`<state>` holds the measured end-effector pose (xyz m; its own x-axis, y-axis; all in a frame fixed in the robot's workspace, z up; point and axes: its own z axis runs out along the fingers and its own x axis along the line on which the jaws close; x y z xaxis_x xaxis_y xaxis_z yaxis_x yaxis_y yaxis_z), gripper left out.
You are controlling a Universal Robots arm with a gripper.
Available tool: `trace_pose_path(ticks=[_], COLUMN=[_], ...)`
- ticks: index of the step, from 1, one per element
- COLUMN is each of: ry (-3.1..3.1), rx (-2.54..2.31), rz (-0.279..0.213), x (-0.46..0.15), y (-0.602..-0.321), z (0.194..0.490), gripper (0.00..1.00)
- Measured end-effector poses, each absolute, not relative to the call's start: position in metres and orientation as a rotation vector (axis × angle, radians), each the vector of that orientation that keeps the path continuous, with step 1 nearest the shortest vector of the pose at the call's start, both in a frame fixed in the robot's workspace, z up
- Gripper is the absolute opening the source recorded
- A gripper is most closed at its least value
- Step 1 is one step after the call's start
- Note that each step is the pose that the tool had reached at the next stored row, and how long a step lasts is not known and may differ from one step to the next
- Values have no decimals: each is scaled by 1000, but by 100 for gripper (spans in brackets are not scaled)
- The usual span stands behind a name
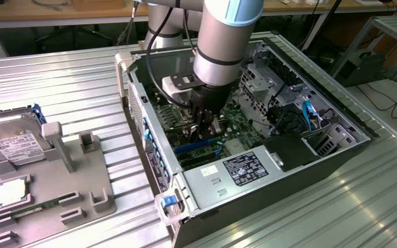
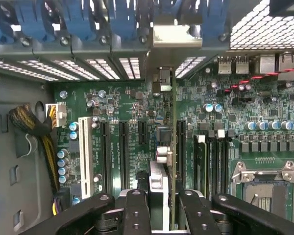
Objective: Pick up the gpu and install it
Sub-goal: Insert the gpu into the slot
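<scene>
The gripper [image 2: 166, 215] reaches down into the open computer case [image 1: 353, 147], and its two black fingers [image 2: 137, 210] are pressed in on the graphics card [image 2: 172, 156], pinching it from both flat sides.

The card is inside the case and stands on its thin edge, square to the green main board [image 2: 132, 105] on the case floor. Its long axis runs from the gripper straight toward the perforated rear wall of the case. The silver metal bracket [image 2: 174, 36] leads at that wall, among the blue plastic latches [image 2: 122, 19]. Whether the card's lower edge is seated in the case cannot be told.

On the case floor beside the card lie one white slot [image 2: 85, 152], three long black slots [image 2: 105, 156] and one short black one [image 2: 142, 133], all parallel to the card. One square metal chip socket [image 2: 267, 181] lies further along the floor. One braided yellow-and-black cable bundle [image 2: 32, 125] hangs at the case's side wall.

One boxy silver power unit [image 1: 243, 170] with a dark label fills a case corner. Outside the case, toward the exterior view's left, one hard drive [image 1: 12, 143] rests on a grey moulded holder [image 1: 81, 181] on the ribbed metal table [image 1: 67, 88].
</scene>
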<state>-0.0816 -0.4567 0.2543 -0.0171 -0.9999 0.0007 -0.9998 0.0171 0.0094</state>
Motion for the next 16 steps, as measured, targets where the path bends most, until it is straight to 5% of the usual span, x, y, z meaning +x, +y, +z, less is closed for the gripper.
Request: trace_pose_path(ticks=[16], ry=[-2236], rx=[2198], rz=[-8], x=[-84], y=[-457], z=[245], gripper=[28])
